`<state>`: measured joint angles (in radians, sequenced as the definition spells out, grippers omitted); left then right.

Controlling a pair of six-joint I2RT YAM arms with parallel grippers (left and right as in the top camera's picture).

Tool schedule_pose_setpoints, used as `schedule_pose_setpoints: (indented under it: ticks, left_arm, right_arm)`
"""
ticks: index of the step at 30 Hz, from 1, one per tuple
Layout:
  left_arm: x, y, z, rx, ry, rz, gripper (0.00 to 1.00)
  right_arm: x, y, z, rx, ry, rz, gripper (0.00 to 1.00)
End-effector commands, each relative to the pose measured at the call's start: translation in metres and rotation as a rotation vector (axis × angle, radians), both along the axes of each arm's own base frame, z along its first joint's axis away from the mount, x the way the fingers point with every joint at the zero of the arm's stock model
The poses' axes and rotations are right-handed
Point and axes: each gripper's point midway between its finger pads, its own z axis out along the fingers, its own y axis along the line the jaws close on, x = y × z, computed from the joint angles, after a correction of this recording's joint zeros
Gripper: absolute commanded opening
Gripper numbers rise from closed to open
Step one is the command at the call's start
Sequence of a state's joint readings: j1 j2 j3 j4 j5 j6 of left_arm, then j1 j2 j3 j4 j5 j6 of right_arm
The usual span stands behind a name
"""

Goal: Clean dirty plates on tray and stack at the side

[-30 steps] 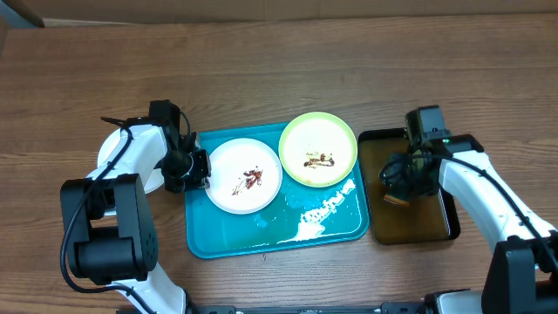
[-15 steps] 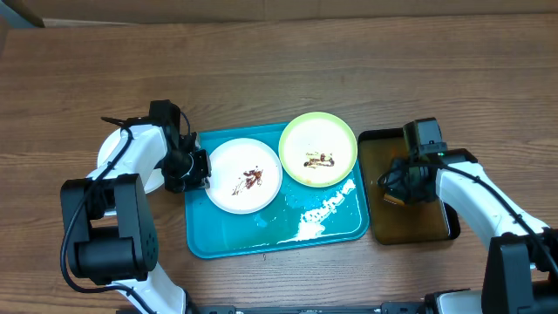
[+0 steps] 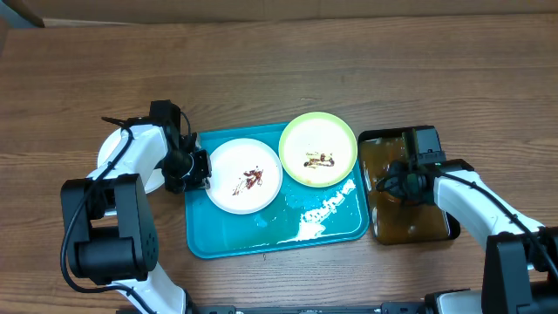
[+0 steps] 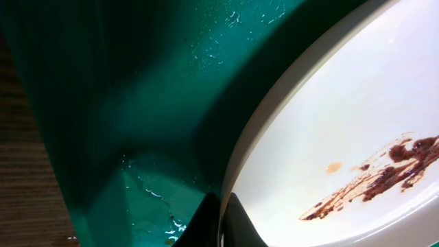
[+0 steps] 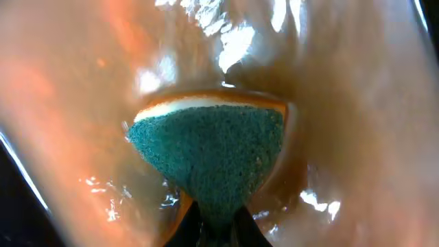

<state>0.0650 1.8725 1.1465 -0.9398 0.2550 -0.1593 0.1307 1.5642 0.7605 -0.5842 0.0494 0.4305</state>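
On the turquoise tray [image 3: 261,242] lie a white dirty plate [image 3: 244,174] with a brown smear and a pale green-rimmed dirty plate [image 3: 318,148]. My left gripper [image 3: 197,171] is shut on the white plate's left rim [image 4: 240,158], its fingers [image 4: 236,223] pinching the edge. Another white plate [image 3: 112,148] lies left of the tray, partly under the left arm. My right gripper [image 3: 397,185] is down in the black tray of brown water [image 3: 423,228], shut on a sponge [image 5: 212,154] with a teal scrub face and orange body.
White suds and water [image 3: 323,211] cover the tray's right front. Bare wooden table stretches across the back. The black tray stands close against the turquoise tray's right side.
The right gripper has closed on the sponge in the brown water and shifted slightly toward the front. The left arm and plates have not moved.
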Motion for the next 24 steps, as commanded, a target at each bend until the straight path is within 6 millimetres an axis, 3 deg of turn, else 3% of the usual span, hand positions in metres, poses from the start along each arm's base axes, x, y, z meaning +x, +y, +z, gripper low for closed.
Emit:
schedule_pose_setpoints:
  ticks: [1,7,10,14,20,24]
  left_arm:
    - [-0.006,-0.004,-0.006,-0.008,0.034,0.013,0.04]
    - [-0.005,-0.004,-0.006,-0.007,0.034,0.013,0.04]
    - [-0.006,-0.004,-0.006,-0.008,0.035,0.014,0.05]
    - [-0.005,-0.004,-0.006,-0.007,0.034,0.013,0.10]
    - [-0.004,-0.004,-0.007,-0.007,0.029,0.014,0.12]
    - [-0.004,-0.004,-0.007,-0.007,0.026,0.013,0.29]
  right_arm:
    - [0.003,0.004,0.010,0.010,0.019,0.048,0.04]
    - [0.024,0.009,0.059,0.017,0.017,0.073,0.04]
    - [0.024,0.009,0.065,0.017,0.024,0.073,0.04]
    - [0.009,0.006,0.053,0.008,0.075,0.072,0.04]
    - [-0.017,0.003,0.018,0.003,0.127,0.071,0.04]
    - [-0.027,0.002,-0.004,0.004,0.119,0.071,0.04]
